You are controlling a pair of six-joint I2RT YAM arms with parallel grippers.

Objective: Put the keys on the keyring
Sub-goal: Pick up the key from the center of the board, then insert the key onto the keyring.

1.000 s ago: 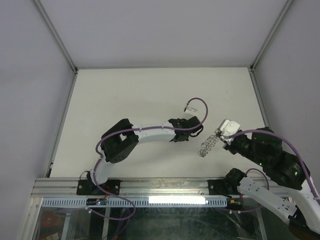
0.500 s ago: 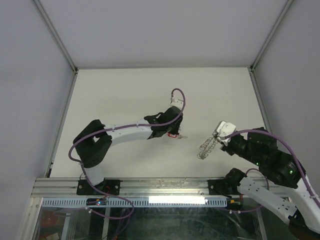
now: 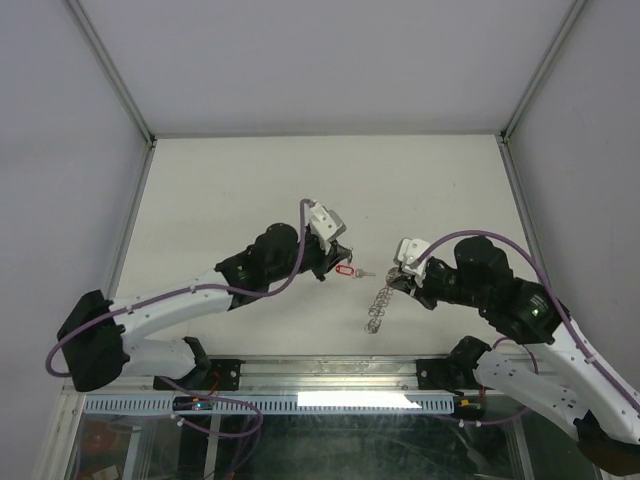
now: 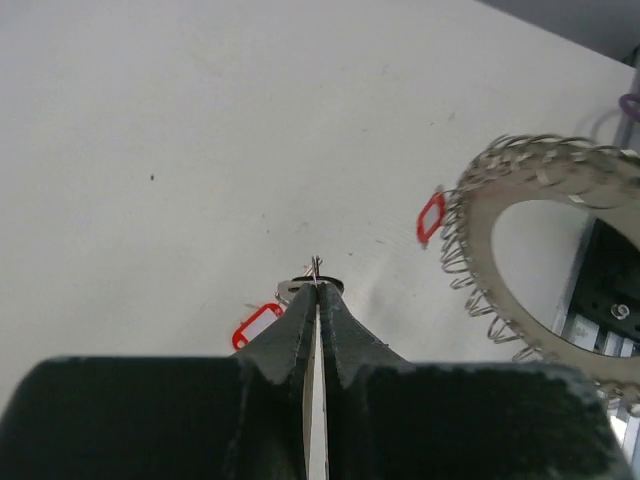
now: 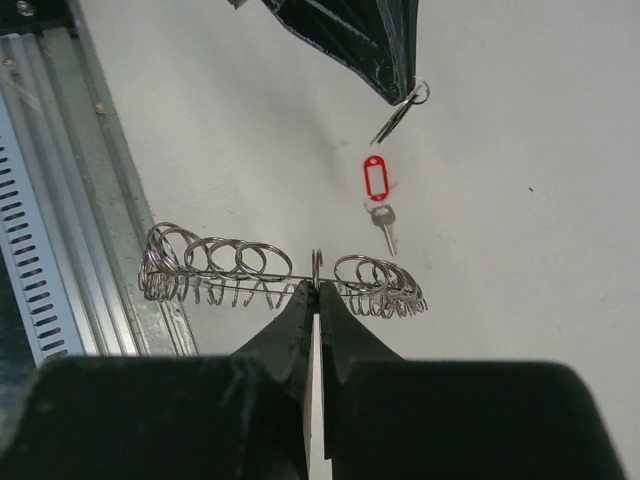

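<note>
My left gripper [image 4: 317,284] is shut on the small split ring of a silver key [image 4: 291,292]. The key's red tag [image 4: 255,325] hangs beside the left finger. The right wrist view shows that gripper [image 5: 404,88] with the key [image 5: 390,122] dangling from it. A second red-tagged key [image 5: 376,180] sits below, between the grippers; its tag also shows in the left wrist view [image 4: 431,217]. My right gripper [image 5: 317,284] is shut on one wire loop of the keyring [image 5: 230,265], held edge-on above the table. From above, a red tag [image 3: 346,270] shows between the left gripper [image 3: 340,262] and the keyring [image 3: 377,308].
The white table [image 3: 250,190] has grey walls at the back and both sides. A metal rail [image 5: 60,200] runs along the near edge, close under the keyring. The right gripper [image 3: 397,282] is a short way from the left one.
The left arm has swung left and risen, so its gripper is now further left. The right gripper has carried the keyring left and towards the near edge, closer to the left gripper.
</note>
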